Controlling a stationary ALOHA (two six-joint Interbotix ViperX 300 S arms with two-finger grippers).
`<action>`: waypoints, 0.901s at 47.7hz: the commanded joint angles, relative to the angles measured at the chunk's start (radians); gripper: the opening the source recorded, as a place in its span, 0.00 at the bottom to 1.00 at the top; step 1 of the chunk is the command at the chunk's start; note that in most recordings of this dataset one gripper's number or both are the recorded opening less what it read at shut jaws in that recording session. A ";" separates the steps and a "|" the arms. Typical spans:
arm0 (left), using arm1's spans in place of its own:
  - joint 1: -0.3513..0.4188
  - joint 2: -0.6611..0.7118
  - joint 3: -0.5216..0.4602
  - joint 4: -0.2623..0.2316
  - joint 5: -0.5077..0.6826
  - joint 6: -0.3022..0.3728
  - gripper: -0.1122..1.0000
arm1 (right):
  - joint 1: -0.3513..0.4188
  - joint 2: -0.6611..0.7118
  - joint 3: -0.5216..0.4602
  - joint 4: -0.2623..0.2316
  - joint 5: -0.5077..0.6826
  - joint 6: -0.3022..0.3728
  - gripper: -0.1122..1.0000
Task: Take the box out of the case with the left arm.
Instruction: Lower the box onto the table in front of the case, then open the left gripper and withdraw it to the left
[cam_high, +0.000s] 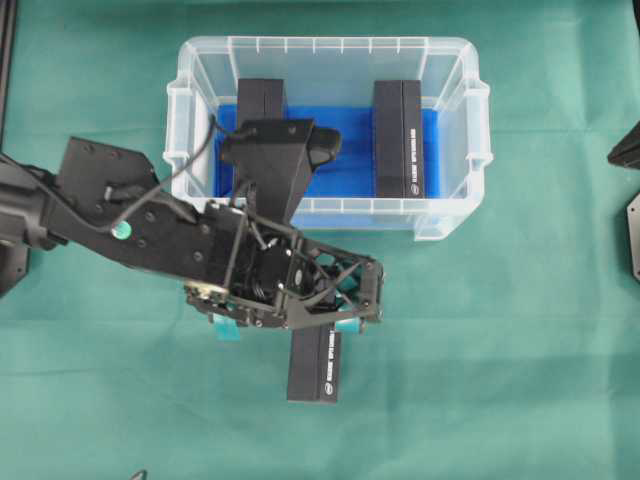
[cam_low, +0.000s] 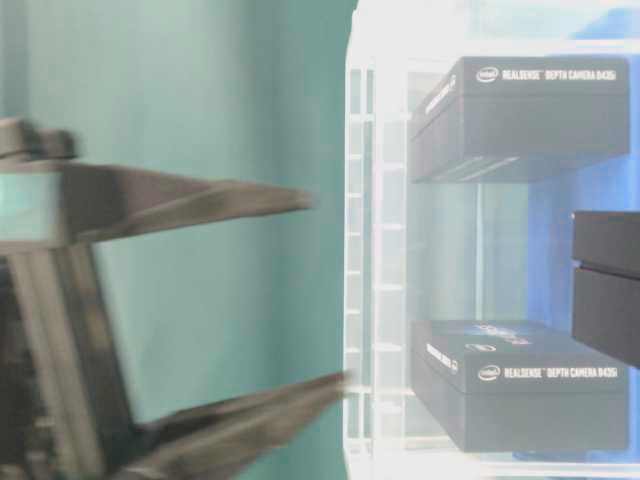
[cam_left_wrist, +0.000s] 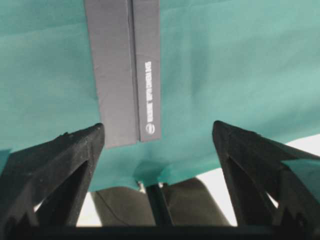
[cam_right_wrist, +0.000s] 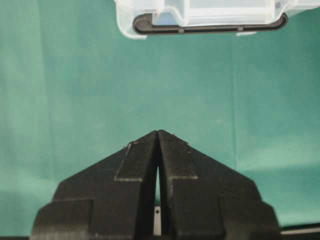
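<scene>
The clear case (cam_high: 455, 215) with a blue cloth bottom stands at the back middle. Inside it, one black box (cam_high: 398, 138) stands on the right and another (cam_high: 261, 97) on the left, partly hidden by my left arm. A third black box (cam_high: 315, 368) lies on the green cloth outside the case, in front of it. My left gripper (cam_high: 287, 325) hovers over that box's far end, open and empty. In the left wrist view the box (cam_left_wrist: 122, 70) lies ahead of the spread fingers (cam_left_wrist: 60, 165). My right gripper (cam_right_wrist: 158, 132) is shut, pointing at the case's end (cam_right_wrist: 210, 20).
Green cloth covers the table around the case. The right arm's gripper tip shows only at the right edge. In the table-level view the left gripper's blurred fingers (cam_low: 200, 200) stand beside the case wall (cam_low: 365, 250).
</scene>
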 joint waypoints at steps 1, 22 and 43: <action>0.008 -0.031 -0.046 0.005 0.017 0.012 0.92 | 0.000 0.000 -0.029 -0.003 0.000 0.000 0.10; 0.009 -0.026 -0.057 0.006 0.017 0.021 0.92 | -0.002 0.000 -0.029 -0.003 0.032 0.000 0.10; -0.025 -0.141 0.063 0.006 0.100 0.032 0.92 | -0.002 0.000 -0.029 -0.003 0.032 0.000 0.10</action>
